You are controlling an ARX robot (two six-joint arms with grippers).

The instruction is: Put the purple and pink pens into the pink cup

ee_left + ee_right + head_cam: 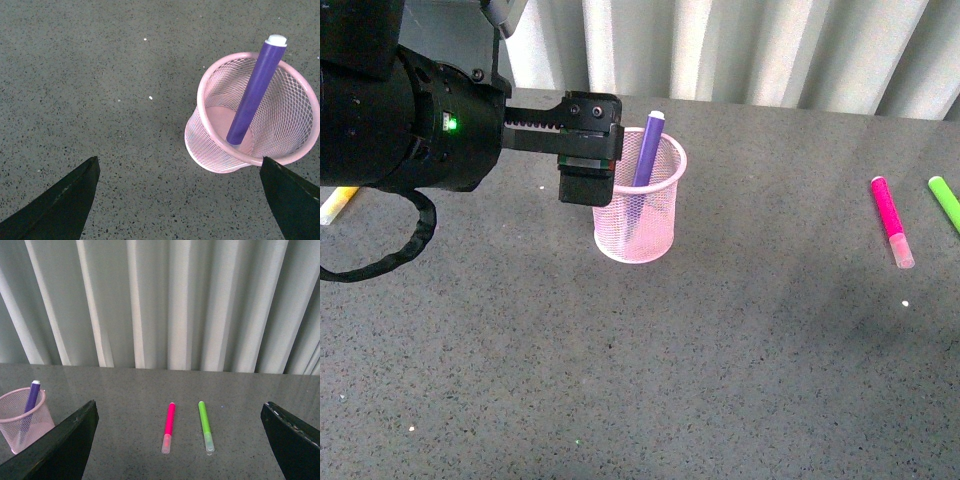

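The pink cup (pixel 638 205) stands upright on the grey table with the purple pen (pixel 646 150) leaning inside it, cap end poking above the rim. From the left wrist the purple pen (pixel 254 92) rests on the floor of the pink cup (pixel 215 145). My left gripper (pixel 586 185) hangs open just left of the cup, nothing between its fingers (pixel 60 205). The pink pen (pixel 891 220) lies flat on the table at the far right. In the right wrist view the pink pen (pixel 168 426) lies ahead of my open right gripper (pixel 180 450), whose jaws hold nothing.
A green marker (pixel 946 203) lies just right of the pink pen; the right wrist view shows the green marker (pixel 205 426) parallel to it. A yellow marker (pixel 337 205) lies at the far left, partly behind my left arm. A pleated white curtain (pixel 160 300) backs the table.
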